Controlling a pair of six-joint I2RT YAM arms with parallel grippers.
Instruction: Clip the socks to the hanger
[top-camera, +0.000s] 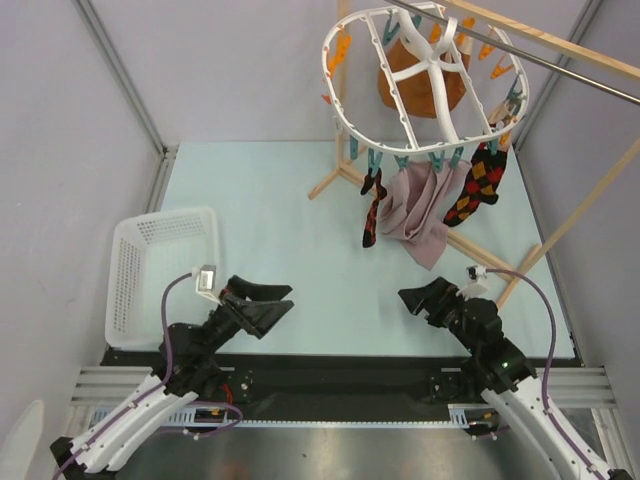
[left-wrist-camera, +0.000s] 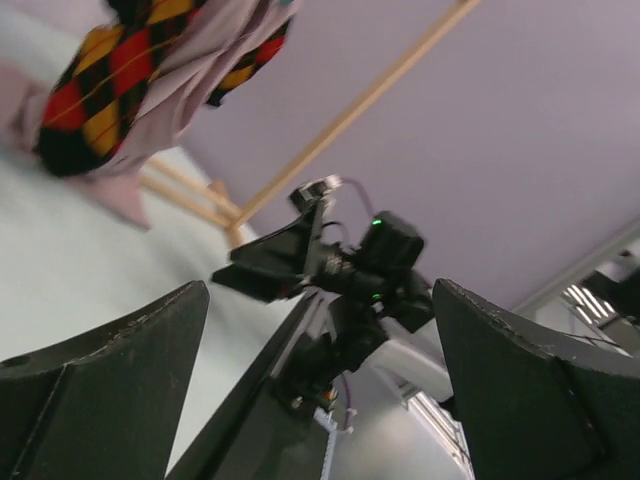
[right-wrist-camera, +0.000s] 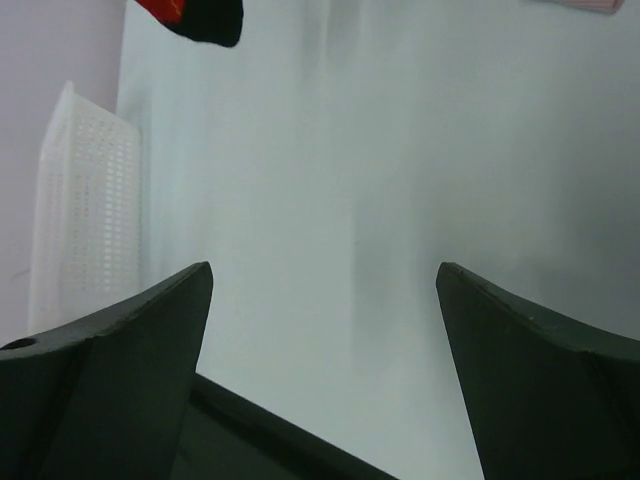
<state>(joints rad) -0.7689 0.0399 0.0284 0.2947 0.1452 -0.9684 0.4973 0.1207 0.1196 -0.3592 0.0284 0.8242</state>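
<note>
The round white hanger (top-camera: 425, 70) hangs at the back right with teal and orange clips. Two black argyle socks hang from its clips: one (top-camera: 373, 207) at the front left, one (top-camera: 480, 183) at the front right. A sock also shows in the left wrist view (left-wrist-camera: 110, 90), and a sock toe shows in the right wrist view (right-wrist-camera: 200, 18). My left gripper (top-camera: 283, 300) is open and empty high over the table's near edge. My right gripper (top-camera: 408, 300) is open and empty, also near the front. Both are far from the hanger.
A mauve-pink cloth (top-camera: 420, 212) hangs between the socks. An orange-brown garment (top-camera: 420, 85) hangs behind the ring. Wooden rack poles (top-camera: 540, 245) stand at the right. A white basket (top-camera: 160, 265) sits at the left.
</note>
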